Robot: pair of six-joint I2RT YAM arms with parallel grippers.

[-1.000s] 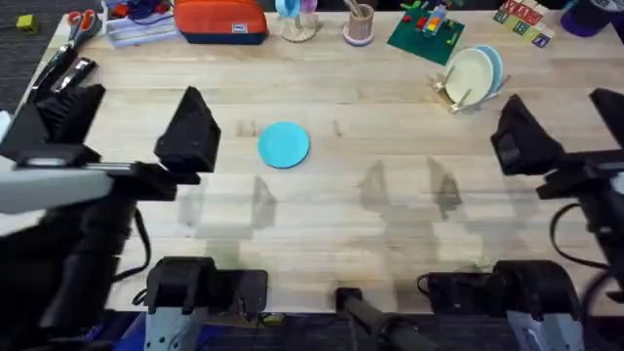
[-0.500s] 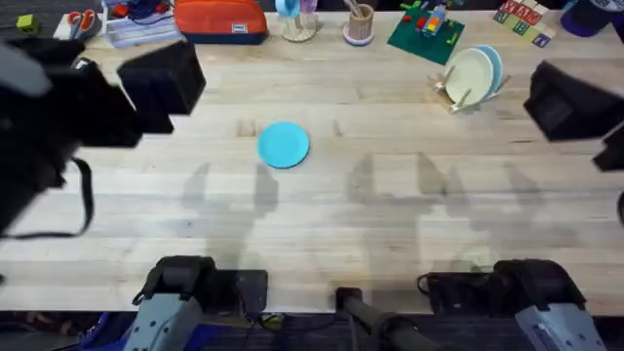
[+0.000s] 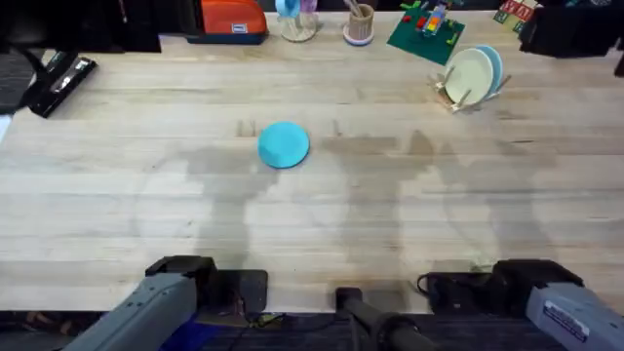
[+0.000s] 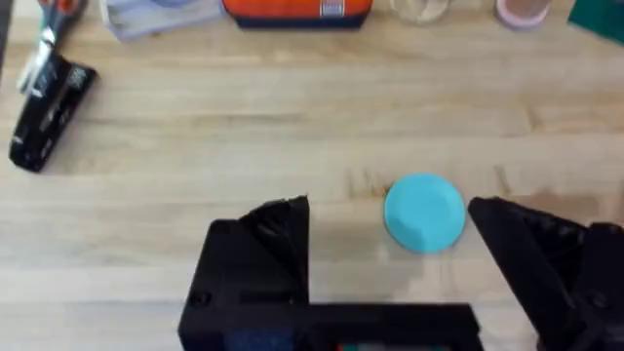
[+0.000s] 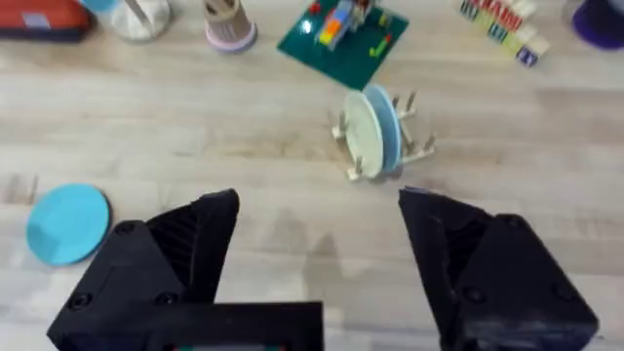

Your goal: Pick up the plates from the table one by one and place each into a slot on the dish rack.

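— What sort of place am I working in?
— A robotics lab bench, I'd say. My arm bases [image 3: 205, 288] are clamped at the worktop's [image 3: 312, 224] six o'clock edge.
— Anything else?
— The pale plank worktop carries test props along its twelve o'clock edge: a green brick baseplate [image 3: 426, 32], an orange case [image 3: 232, 18], a wooden pen cup [image 3: 360, 23], lettered blocks [image 5: 499, 21] and a small dish rack [image 3: 466, 80] holding toy-like plates [image 3: 474, 72].

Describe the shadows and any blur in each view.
Overhead: broad soft grey shadows spread over the table around the turquoise plate, the arm bases sharp at the near edge. Left wrist: the left hand is dark and soft-edged, the plate sharper. Right wrist: faint shadows below the dish rack.
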